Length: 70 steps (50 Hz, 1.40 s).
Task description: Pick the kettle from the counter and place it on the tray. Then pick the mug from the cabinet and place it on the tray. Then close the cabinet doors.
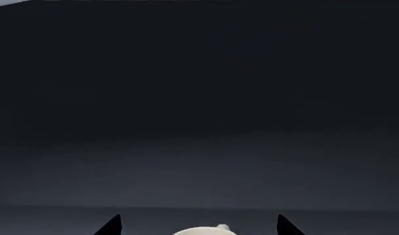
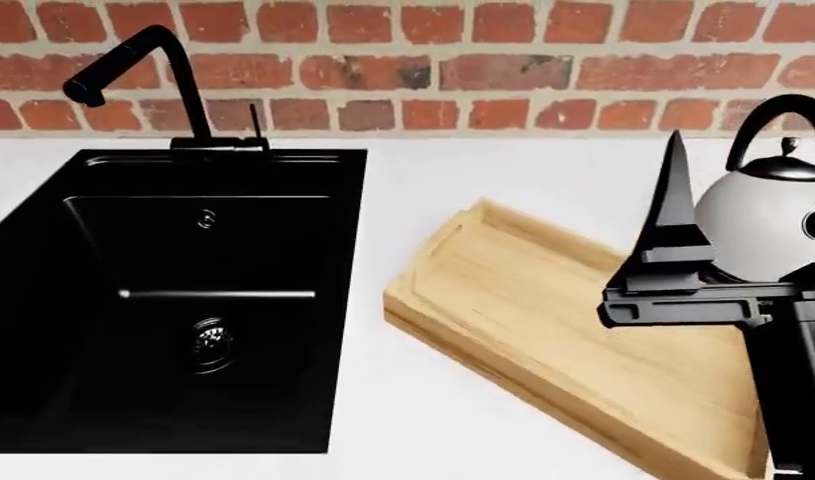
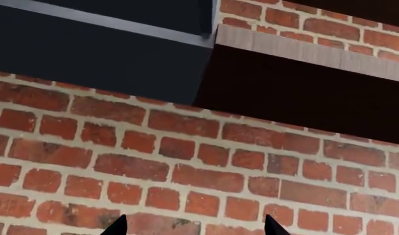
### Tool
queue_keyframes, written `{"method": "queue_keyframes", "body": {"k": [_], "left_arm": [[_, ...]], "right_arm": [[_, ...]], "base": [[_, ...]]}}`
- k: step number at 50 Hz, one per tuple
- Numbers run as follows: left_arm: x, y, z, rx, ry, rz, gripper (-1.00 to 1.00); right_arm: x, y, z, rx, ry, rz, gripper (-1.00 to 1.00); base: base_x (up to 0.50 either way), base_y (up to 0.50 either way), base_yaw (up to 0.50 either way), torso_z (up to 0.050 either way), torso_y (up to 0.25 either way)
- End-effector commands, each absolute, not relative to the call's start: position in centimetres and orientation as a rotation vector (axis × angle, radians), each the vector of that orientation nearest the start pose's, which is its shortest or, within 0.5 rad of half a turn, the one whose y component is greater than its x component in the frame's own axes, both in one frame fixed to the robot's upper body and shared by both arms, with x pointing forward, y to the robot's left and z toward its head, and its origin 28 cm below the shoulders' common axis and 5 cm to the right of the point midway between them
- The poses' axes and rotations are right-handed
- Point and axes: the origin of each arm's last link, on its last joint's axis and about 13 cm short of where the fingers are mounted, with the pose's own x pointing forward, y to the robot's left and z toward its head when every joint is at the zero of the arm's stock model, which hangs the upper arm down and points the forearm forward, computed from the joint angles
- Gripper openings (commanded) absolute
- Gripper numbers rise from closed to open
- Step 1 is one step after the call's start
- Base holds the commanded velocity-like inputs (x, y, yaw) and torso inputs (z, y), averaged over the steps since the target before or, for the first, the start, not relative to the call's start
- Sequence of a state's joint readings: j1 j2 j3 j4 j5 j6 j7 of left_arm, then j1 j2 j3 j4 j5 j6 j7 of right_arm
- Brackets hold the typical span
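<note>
While nothing is yet held, the kettle (image 2: 767, 215) is seen at the right edge of the head view, standing just beyond the far end of the tray (image 2: 514, 290), which lies diagonally on the white desk (image 2: 447, 180) to the right of the black sink (image 2: 180, 300). The right gripper (image 2: 674, 235) is raised beside the kettle at centre right, one dark finger pointing up; its tips appear parted and empty in the right wrist view. The left gripper (image 1: 199, 226) is spread around a small pale mug (image 1: 206, 230). The kettle is judged rigid, smooth and fairly heavy, best taken by its arched handle (image 2: 767, 125).
</note>
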<state>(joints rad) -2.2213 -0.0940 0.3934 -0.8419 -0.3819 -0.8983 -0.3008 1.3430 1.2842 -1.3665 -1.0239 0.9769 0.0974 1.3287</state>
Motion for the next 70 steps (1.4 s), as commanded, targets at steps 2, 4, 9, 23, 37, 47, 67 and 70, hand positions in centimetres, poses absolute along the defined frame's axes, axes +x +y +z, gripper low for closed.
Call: {"method": "queue_keyframes", "body": {"k": [2,4,9,23,37,47,67,70], "left_arm": [[30.2,20.4,55.8,0.092,-0.436,0.209,1.00],[30.3,20.5,55.7,0.092,-0.433,0.213,1.00],[31.0,20.8,55.2,0.093,-0.411,0.229,1.00],[35.2,21.6,49.2,0.098,-0.189,0.241,1.00],[37.0,22.4,45.5,0.078,-0.097,0.247,-1.00],[35.9,22.7,47.6,0.057,-0.246,0.262,-1.00],[26.6,21.6,56.9,0.041,-0.576,0.170,-1.00],[25.4,21.5,57.2,0.043,-0.589,0.154,-1.00]], "right_arm": [[14.9,-12.2,24.8,-0.188,-0.510,-0.064,1.00],[14.9,-12.2,24.8,-0.188,-0.510,-0.064,1.00],[14.9,-12.2,24.8,-0.179,-0.527,-0.066,1.00],[15.5,-12.1,24.2,-0.164,-0.516,-0.060,1.00],[16.0,-11.8,23.9,-0.163,-0.505,-0.048,1.00],[16.1,-11.8,23.6,-0.159,-0.500,-0.049,1.00],[14.5,-11.5,24.2,-0.170,-0.506,-0.053,1.00],[14.3,-11.6,24.2,-0.171,-0.512,-0.053,1.00]], "base": [[0.50,0.00,0.00,0.000,0.005],[0.50,0.00,0.00,0.000,0.000],[0.30,0.00,0.00,0.000,0.005],[0.00,0.00,0.00,0.000,0.000],[0.00,0.00,0.00,0.000,0.000],[0.00,0.00,0.00,0.000,0.000],[-0.18,0.00,0.00,0.000,0.000],[-0.50,0.00,0.00,0.000,0.000]]}}
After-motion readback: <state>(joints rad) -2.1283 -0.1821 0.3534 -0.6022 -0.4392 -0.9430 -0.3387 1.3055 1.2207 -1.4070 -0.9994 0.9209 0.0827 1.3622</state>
